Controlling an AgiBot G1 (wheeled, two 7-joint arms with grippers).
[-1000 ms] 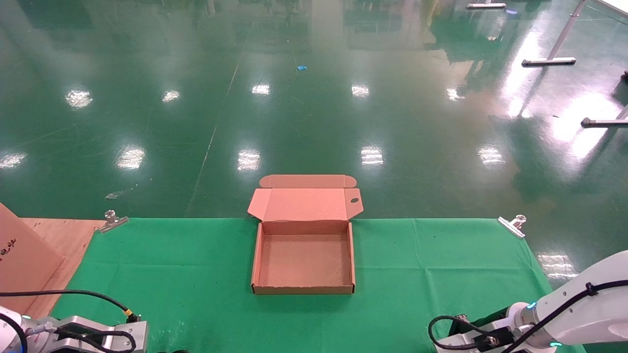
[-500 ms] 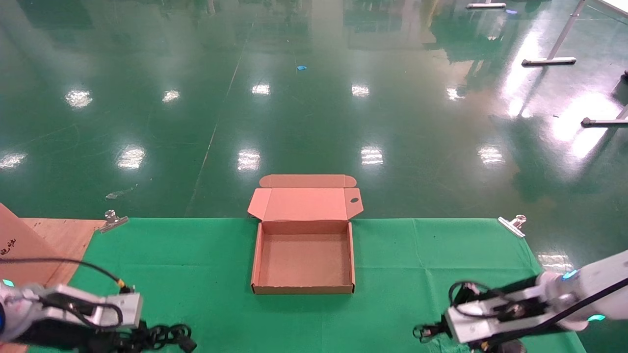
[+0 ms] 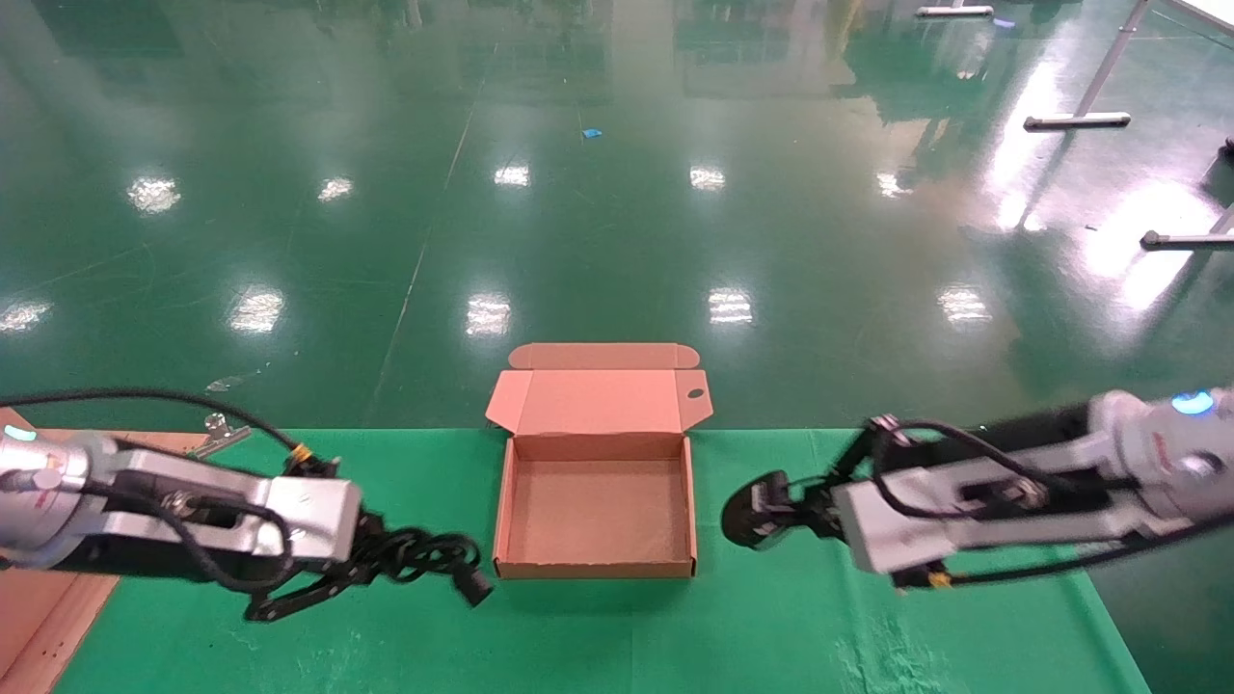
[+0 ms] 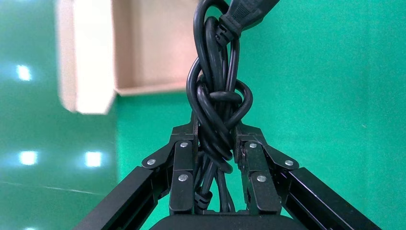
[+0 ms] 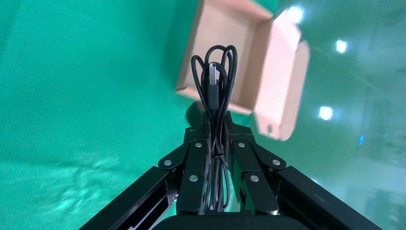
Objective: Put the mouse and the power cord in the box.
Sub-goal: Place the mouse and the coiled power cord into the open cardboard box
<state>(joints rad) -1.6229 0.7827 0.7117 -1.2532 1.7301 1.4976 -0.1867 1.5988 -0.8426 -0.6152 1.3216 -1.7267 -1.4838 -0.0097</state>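
Observation:
The box [image 3: 598,569] lies open at mid-table, its lid flap [image 3: 598,400] folded back and its inside bare. My left gripper [image 3: 371,561] hovers just left of it, shut on the power cord [image 3: 424,554], whose plug [image 3: 472,584] hangs near the box's front left corner. In the left wrist view the left gripper [image 4: 215,136] clamps the knotted power cord [image 4: 215,100], with the box [image 4: 143,43] beyond. My right gripper [image 3: 792,511] is right of the box, shut on the mouse's cable. In the right wrist view the right gripper [image 5: 209,132] pinches the mouse's thin looped cable [image 5: 218,72].
A green cloth [image 3: 598,636] covers the table, whose far edge runs just behind the box. A metal clip [image 3: 220,431] holds the cloth at the far left. A brown board [image 3: 39,607] lies at the left edge. Shiny green floor lies beyond.
Both arms have risen from the table's near edge and swung inward toward the box, the left carrying the power cord and the right carrying the mouse.

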